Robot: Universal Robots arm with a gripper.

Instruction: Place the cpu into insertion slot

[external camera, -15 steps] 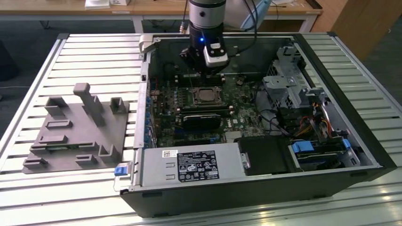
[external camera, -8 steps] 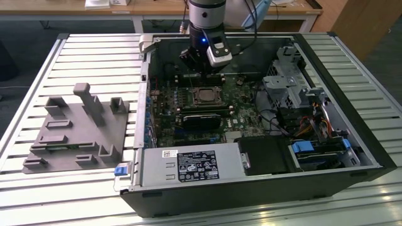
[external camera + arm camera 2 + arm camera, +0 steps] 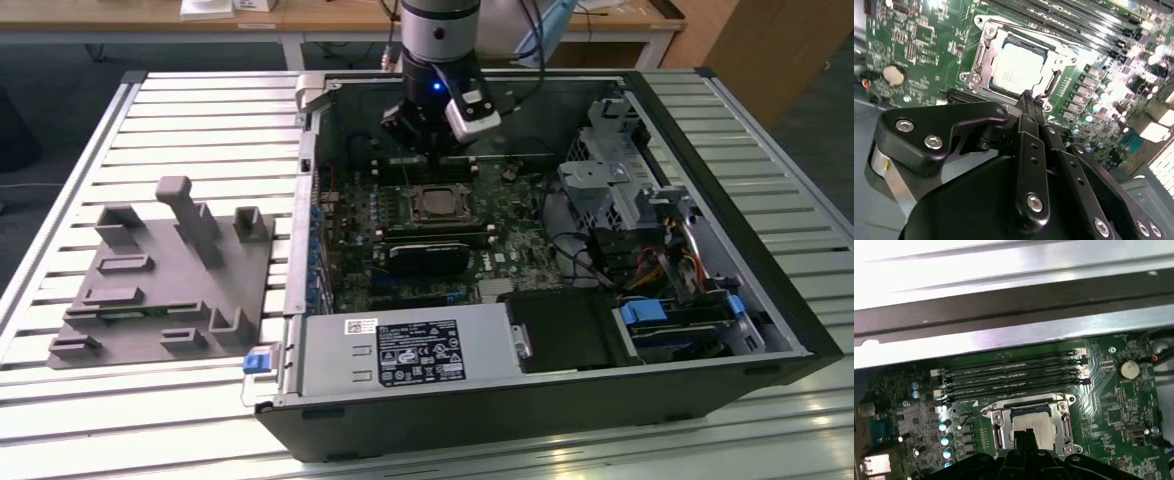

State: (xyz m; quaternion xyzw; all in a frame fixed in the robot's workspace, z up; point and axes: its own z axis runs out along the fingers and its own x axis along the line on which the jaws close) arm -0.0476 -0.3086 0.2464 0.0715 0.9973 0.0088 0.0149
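Note:
The cpu (image 3: 1016,67) is a flat silvery square lying level inside the insertion slot (image 3: 985,50), whose metal bracket frames it on the green board. In the exterior view the cpu (image 3: 434,205) sits mid-board in the open computer case, with the gripper (image 3: 434,158) just above its far edge. In both wrist views the black fingers meet in one tip over the chip's near edge, with nothing between them: gripper (image 3: 1026,96), gripper (image 3: 1026,434). Part of the cpu (image 3: 1039,421) and the slot bracket (image 3: 1066,422) is covered by that tip.
Long memory connector strips (image 3: 1009,375) run beside the slot, under the case's metal wall (image 3: 1004,305). A black card (image 3: 430,255), power supply (image 3: 400,355) and drive cage (image 3: 614,190) fill the case. A grey fixture block (image 3: 160,270) stands at the exterior view's left.

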